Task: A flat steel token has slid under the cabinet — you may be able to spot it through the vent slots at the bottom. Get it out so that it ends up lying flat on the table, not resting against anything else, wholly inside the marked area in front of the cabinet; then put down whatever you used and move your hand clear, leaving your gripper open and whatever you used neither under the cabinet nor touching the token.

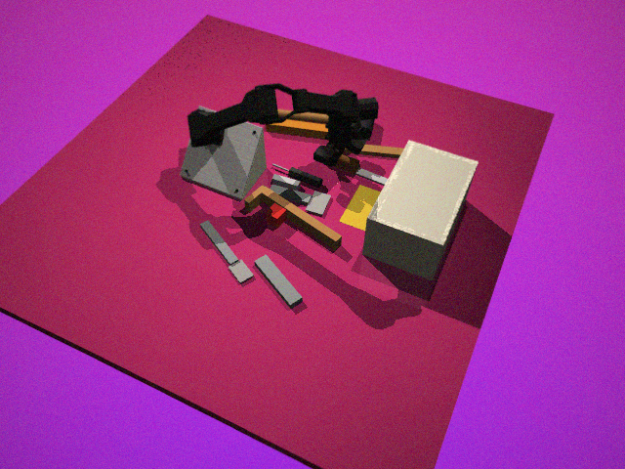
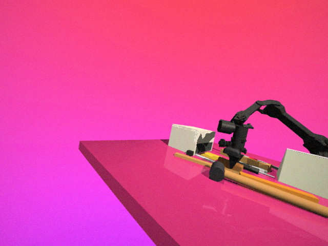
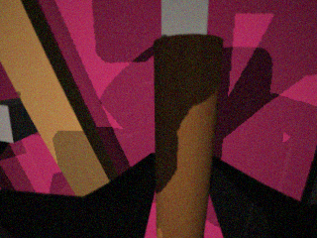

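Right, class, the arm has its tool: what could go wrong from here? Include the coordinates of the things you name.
The gripper (image 1: pixel 337 156) (image 2: pixel 234 161) (image 3: pixel 180 160) grips only the brown handle (image 1: pixel 348 161) (image 2: pixel 239 166) (image 3: pixel 190 149), so the tool might twist when it drags. The wooden stick (image 1: pixel 382 150) (image 2: pixel 190 158) (image 3: pixel 50 89) lies close beside it and could get knocked. The cabinet (image 1: pixel 429 187) (image 2: pixel 182 137) stands over part of the view from above, so the token could be missed.

From my station I log, top view: the cabinet (image 1: pixel 424 191) (image 2: pixel 182 139) stands on the table (image 1: pixel 303 363) (image 2: pixel 132 171) (image 3: pixel 258 154), toward its right edge. The marked area (image 1: pixel 353 214) (image 2: pixel 210 155) lies before it. I see the arm's base (image 1: pixel 248 156) (image 2: pixel 304 171) left of both, the screwdriver (image 1: pixel 305 176) (image 2: pixel 250 168) between base and area. A loose bar (image 1: pixel 278 280) lies nearer the view's lower edge.
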You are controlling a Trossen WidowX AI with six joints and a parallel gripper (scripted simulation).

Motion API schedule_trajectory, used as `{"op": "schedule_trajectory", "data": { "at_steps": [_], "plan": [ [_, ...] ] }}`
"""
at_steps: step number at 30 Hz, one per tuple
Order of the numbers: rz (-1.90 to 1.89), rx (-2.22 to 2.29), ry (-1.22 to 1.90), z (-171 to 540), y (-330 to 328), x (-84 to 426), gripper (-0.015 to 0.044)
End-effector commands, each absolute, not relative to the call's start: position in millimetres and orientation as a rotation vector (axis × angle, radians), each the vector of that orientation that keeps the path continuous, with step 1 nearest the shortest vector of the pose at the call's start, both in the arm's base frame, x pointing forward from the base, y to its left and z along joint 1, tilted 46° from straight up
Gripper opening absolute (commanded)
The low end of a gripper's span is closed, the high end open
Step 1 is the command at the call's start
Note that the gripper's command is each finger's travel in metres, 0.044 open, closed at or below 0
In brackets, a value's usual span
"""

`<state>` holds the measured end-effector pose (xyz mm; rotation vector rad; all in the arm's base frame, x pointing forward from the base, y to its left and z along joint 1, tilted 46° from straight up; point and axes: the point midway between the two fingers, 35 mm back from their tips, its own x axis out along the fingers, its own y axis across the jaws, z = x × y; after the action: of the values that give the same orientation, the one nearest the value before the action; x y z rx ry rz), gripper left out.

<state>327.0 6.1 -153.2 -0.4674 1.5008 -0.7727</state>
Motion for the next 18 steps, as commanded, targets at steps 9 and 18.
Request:
{"op": "schedule_trajectory", "data": {
  "at_steps": [9,18],
  "plan": [
    [-0.769,-0.467,1.500,-153.3,4.4,341.8,0.0000],
    [-0.769,-0.467,1.500,-152.8,2.9,350.9,0.0000]
  ]
}}
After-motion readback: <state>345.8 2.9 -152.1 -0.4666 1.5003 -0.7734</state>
